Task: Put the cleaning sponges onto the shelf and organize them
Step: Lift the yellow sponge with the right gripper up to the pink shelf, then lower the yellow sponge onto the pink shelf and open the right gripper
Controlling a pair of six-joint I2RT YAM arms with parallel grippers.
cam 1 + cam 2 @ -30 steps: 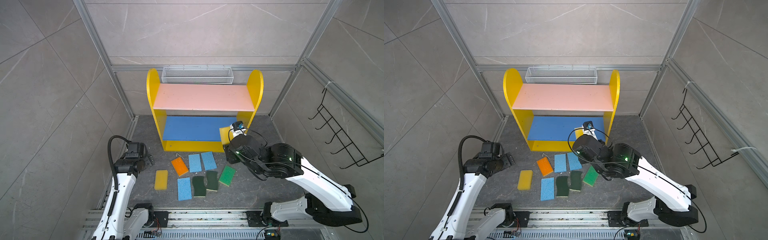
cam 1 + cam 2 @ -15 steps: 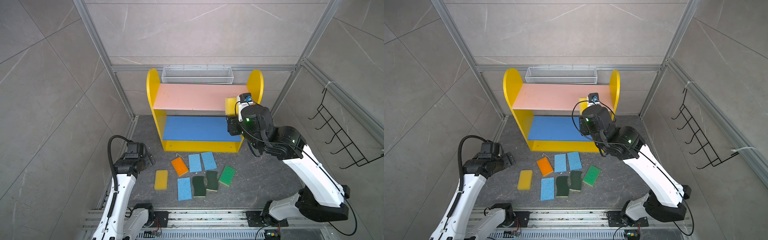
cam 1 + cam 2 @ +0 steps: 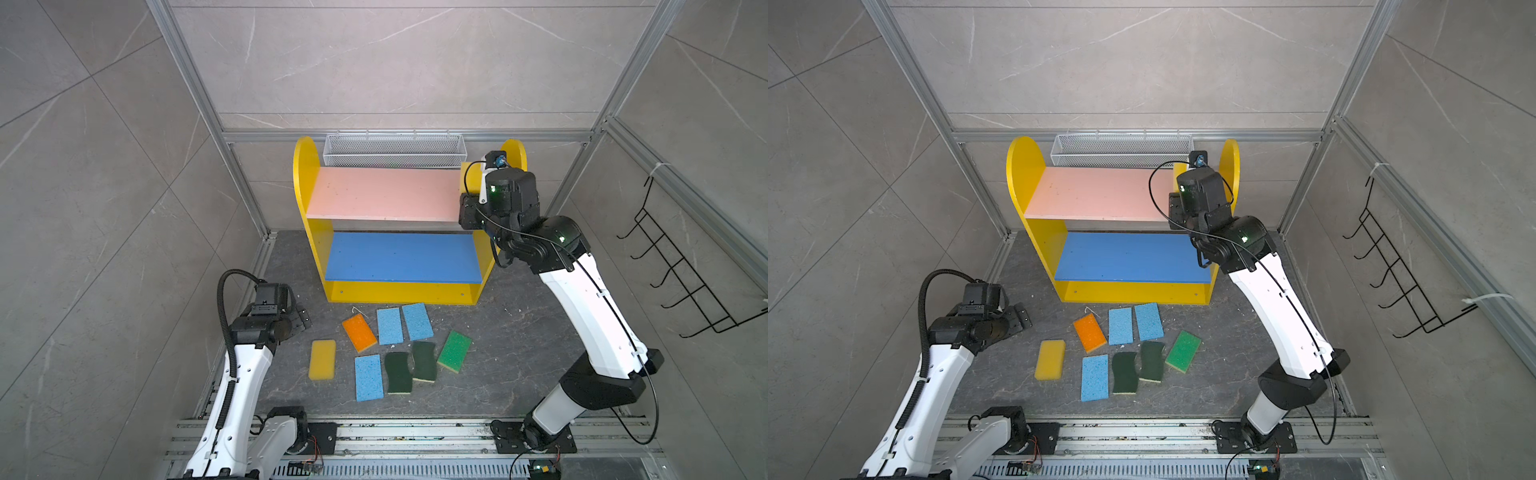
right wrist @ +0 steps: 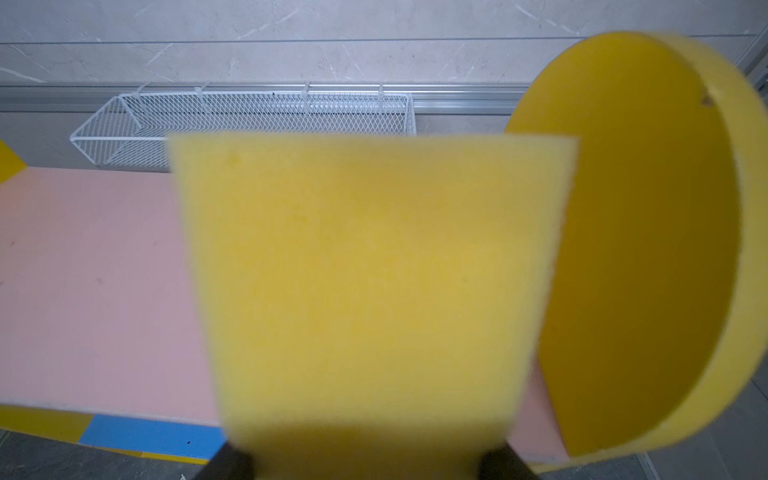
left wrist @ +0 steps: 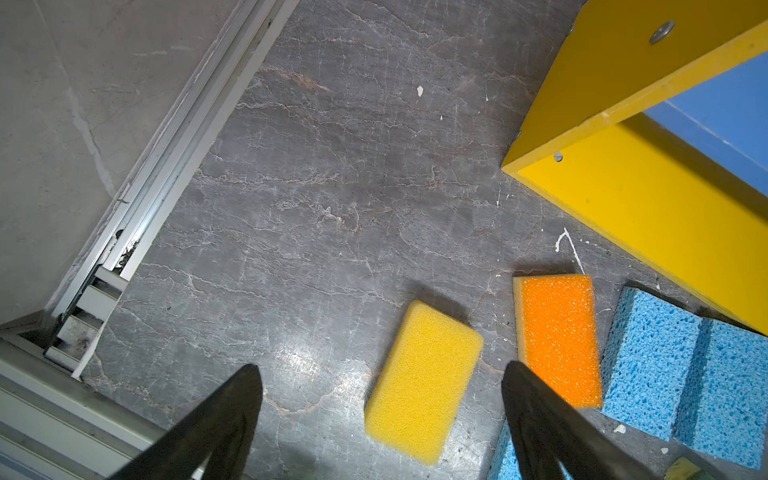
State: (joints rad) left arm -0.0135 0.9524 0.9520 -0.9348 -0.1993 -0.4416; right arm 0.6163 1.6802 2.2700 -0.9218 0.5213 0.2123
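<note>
My right gripper is shut on a thick yellow sponge, holding it over the right end of the shelf's pink upper board, close to the yellow side panel. In both top views only a corner of that sponge shows beside the wrist. On the floor before the shelf lie a yellow sponge, an orange one, three light-blue ones, two dark-green scourers and a bright-green one. My left gripper hangs open, left of them.
A white mesh basket hangs on the back wall just behind the shelf top. A black hook rack is on the right wall. The blue lower board is bare. Aluminium frame posts stand at the corners, with a rail along the front.
My right arm has risen with the yellow sponge from in front of the lower board to the right end of the upper board. The left arm has not moved.
</note>
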